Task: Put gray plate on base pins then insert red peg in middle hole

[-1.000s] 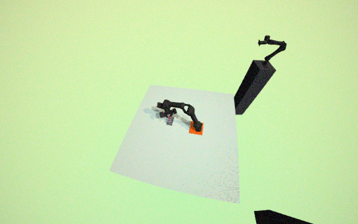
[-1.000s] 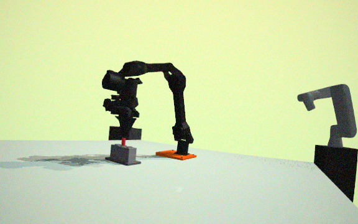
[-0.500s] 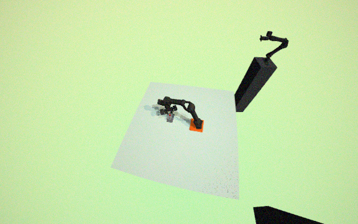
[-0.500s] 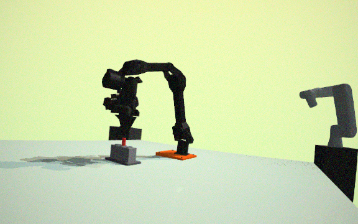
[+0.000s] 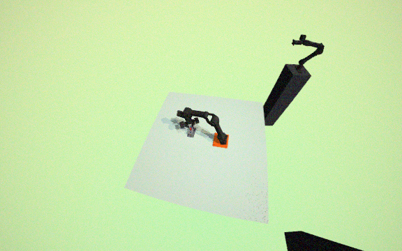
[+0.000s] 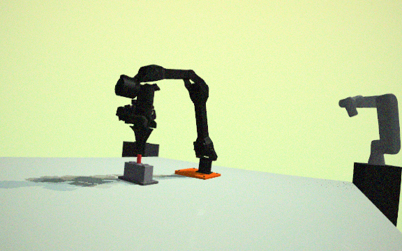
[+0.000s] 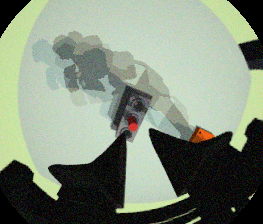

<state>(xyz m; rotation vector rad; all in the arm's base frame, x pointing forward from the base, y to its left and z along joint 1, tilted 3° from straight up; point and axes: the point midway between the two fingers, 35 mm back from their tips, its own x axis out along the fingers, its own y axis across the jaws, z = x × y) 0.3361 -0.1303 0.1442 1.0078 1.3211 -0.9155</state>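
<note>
The gray plate (image 5: 190, 134) (image 6: 138, 173) (image 7: 143, 116) is the landmark here; it looks like a thick block and lies flat on the darker base (image 6: 151, 182) (image 7: 124, 106). The red peg (image 5: 190, 129) (image 6: 139, 158) (image 7: 133, 126) stands upright at the middle of the plate's top, and only its short upper part shows above it. How deep it goes inside the hole, I cannot tell.

The gripper (image 5: 190, 125) (image 6: 140, 153) (image 7: 136, 133) is directly above the plate. Its fingers are spread partly, with a gap between them, and they pinch nothing; the peg seems released.

I judge the peg to be light and stiff, perhaps a little slippery because it looks smooth. If it needs a correction, the right place to take it is the exposed upper end, from two opposite sides. The plate seems rigid and heavier, and it should support the peg well.

The arm (image 5: 206, 115) (image 6: 178, 74) rises from the orange mounting plate (image 5: 216, 143) (image 6: 187, 172) (image 7: 202, 134), beside the gray plate, bends over at the top, and points its gripper down. The task looks nearly finished; a straight upward retreat, without sideways touch, would be the careful next move.
</note>
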